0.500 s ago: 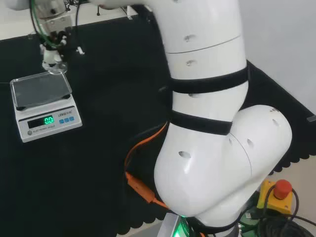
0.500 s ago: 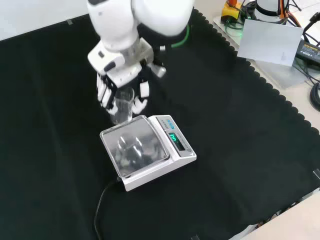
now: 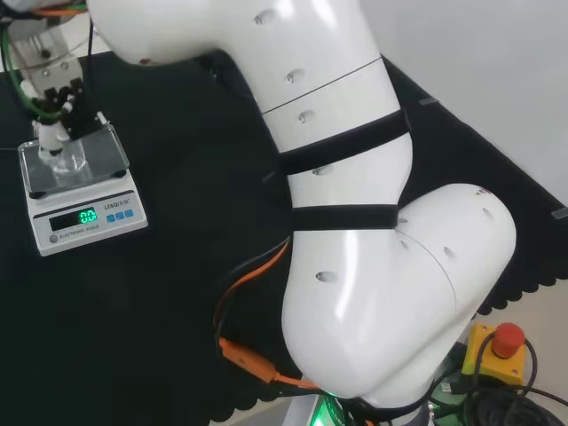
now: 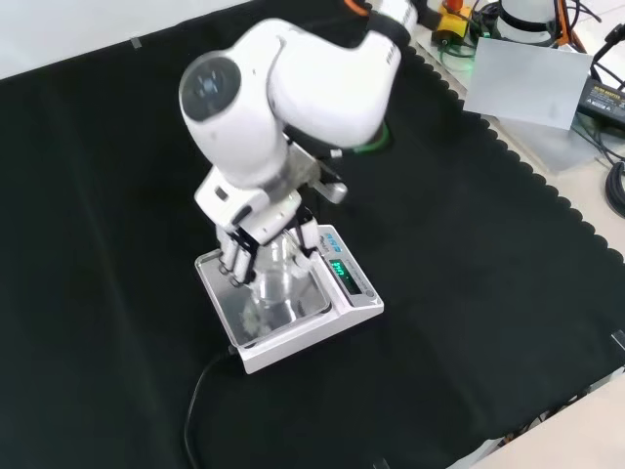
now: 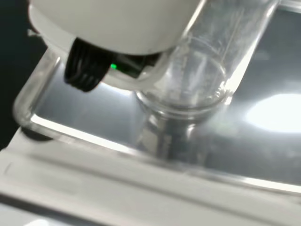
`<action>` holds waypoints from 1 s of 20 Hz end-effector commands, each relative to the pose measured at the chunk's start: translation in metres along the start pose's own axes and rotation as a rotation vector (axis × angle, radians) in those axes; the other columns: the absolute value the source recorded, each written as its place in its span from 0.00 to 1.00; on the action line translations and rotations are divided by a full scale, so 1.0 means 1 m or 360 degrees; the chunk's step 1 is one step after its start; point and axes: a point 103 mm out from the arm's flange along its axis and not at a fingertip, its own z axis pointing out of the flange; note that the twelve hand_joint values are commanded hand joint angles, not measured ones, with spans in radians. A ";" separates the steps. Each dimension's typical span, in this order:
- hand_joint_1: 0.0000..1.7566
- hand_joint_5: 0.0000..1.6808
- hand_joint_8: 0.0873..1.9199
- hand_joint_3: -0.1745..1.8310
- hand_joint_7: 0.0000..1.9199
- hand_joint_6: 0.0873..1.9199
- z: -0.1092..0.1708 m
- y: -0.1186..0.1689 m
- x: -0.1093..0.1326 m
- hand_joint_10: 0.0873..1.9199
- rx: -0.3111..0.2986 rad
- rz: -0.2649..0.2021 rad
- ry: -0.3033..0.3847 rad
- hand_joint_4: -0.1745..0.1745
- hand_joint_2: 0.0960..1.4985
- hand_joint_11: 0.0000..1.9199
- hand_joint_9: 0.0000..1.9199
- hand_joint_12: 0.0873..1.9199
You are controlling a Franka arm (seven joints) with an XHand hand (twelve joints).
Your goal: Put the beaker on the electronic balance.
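Note:
The electronic balance (image 3: 84,216) stands at the left of the head view, its display lit green. A clear glass beaker (image 3: 69,160) is upright over the steel pan (image 3: 106,158), and the hand (image 3: 51,133) is shut on it from above. In the front view the hand (image 4: 256,233) curls round the beaker (image 4: 276,280) above the pan (image 4: 305,305) of the balance (image 4: 354,285). In the wrist view the beaker's base (image 5: 200,82) is right at the pan (image 5: 80,110), mirrored in it; whether it touches I cannot tell. A white part of the hand (image 5: 117,23) shows beside it.
The balance's black cord (image 4: 195,401) runs toward the cloth's near edge in the front view. An orange cable (image 3: 248,342) lies by the arm's base, and a red stop button (image 3: 507,338) sits beyond it. A grey sheet (image 4: 522,83) and cables lie off the cloth.
The hand has carried the beaker from beside the balance to over its pan and lowered it there. The arm's links have swung with it.

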 end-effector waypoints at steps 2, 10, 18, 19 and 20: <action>0.74 0.56 0.47 0.49 0.49 0.52 0.008 -0.005 0.005 0.28 0.0049 0.0003 0.0005 0.56 0.24 0.60 0.64 0.50; 0.55 0.07 0.40 0.37 0.10 0.17 -0.018 -0.016 0.002 0.40 0.0045 -0.0045 -0.0019 0.61 0.21 0.19 0.25 0.75; 0.36 0.00 0.00 0.14 0.00 0.00 -0.024 -0.026 0.001 0.12 0.0098 -0.0092 0.0016 0.73 0.30 0.00 0.00 0.59; 0.34 0.00 0.00 0.13 0.00 0.00 -0.025 -0.030 0.000 0.08 0.0073 -0.0104 0.0038 0.73 0.31 0.00 0.00 0.55; 0.33 0.00 0.00 0.12 0.00 0.00 -0.027 -0.034 -0.003 0.07 0.0059 -0.0109 0.0050 0.72 0.31 0.00 0.00 0.52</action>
